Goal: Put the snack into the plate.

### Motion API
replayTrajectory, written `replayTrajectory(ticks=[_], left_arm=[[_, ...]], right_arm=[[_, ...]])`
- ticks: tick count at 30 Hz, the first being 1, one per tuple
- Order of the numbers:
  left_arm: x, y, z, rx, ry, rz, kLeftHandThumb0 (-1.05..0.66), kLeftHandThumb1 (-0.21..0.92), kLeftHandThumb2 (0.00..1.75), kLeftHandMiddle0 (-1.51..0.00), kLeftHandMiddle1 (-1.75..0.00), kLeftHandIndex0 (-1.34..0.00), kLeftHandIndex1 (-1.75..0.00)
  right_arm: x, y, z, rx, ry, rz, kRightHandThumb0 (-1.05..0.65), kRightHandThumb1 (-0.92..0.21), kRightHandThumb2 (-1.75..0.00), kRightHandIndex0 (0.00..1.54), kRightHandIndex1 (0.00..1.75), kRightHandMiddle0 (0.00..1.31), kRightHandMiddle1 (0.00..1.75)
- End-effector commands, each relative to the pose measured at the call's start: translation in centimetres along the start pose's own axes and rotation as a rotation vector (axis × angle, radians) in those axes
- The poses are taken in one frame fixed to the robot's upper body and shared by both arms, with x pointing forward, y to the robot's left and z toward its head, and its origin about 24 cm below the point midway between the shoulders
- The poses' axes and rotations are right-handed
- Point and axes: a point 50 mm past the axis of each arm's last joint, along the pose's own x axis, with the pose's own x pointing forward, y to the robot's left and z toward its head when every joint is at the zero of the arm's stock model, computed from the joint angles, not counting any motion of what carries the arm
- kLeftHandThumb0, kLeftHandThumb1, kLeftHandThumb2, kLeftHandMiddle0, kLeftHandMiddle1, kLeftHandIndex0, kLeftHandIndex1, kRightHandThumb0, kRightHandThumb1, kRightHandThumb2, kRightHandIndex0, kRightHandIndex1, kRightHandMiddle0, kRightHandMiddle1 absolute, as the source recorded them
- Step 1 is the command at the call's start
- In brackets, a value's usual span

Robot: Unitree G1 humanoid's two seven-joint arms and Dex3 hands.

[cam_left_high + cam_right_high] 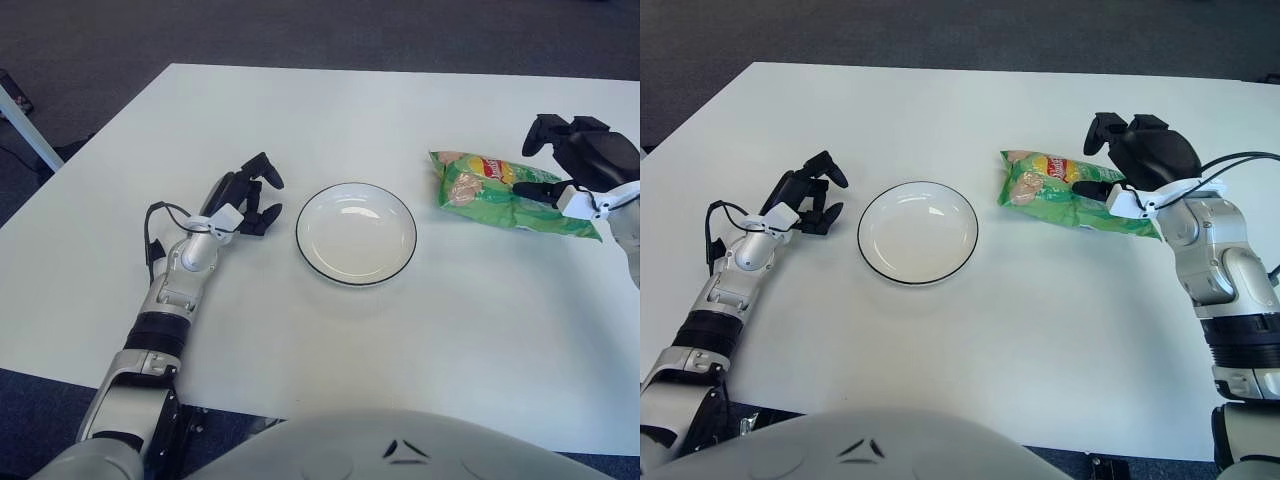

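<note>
The crinkly green foil snack bag (1072, 195) lies flat on the white desk (1040, 330), just right of the empty white round plate with a thin black rim (918, 232). It looks light, soft and slippery, with brittle contents, so a gentle pinch across its right end seems wisest. The right hand (1130, 160) sits at that end, fingers spread over the bag; a firm grip is not evident. The left hand (243, 196) shows left of the plate, loosely curled and holding nothing.
</note>
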Motion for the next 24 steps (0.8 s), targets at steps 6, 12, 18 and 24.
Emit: replayTrajectory(ticks=[6, 12, 18, 24], left_arm=[[-2.0, -1.8, -1.6, 0.014, 0.097, -0.05, -0.44, 0.46, 1.14, -1.19, -1.75, -0.5, -1.75], [-2.0, -1.9, -1.5, 0.021, 0.092, -0.049, -0.44, 0.46, 1.14, -1.19, -1.75, -0.5, -1.75], [-1.9, -2.0, -1.3, 0.029, 0.072, -0.038, -0.44, 0.46, 1.14, -1.18, -1.75, -0.5, -1.75], [-1.9, -2.1, -1.2, 0.038, 0.064, -0.027, -0.44, 0.46, 1.14, -1.18, -1.75, -0.5, -1.75]], right_arm=[[0.5, -2.0, 0.1, -0.082, -0.041, 0.03, -0.87, -0.9, -0.55, 0.0, 0.82, 0.0, 1.09], [0.8, -2.1, 0.1, -0.07, -0.054, 0.081, -0.91, -0.92, -0.56, 0.0, 0.55, 0.0, 0.92], [1.1, -1.4, 0.4, -0.034, -0.083, 0.169, -0.96, -0.92, -0.58, 0.0, 0.26, 0.0, 0.76], [1.1, -0.8, 0.7, -0.012, -0.102, 0.251, -1.0, -0.92, -0.61, 0.0, 0.12, 0.0, 0.64]])
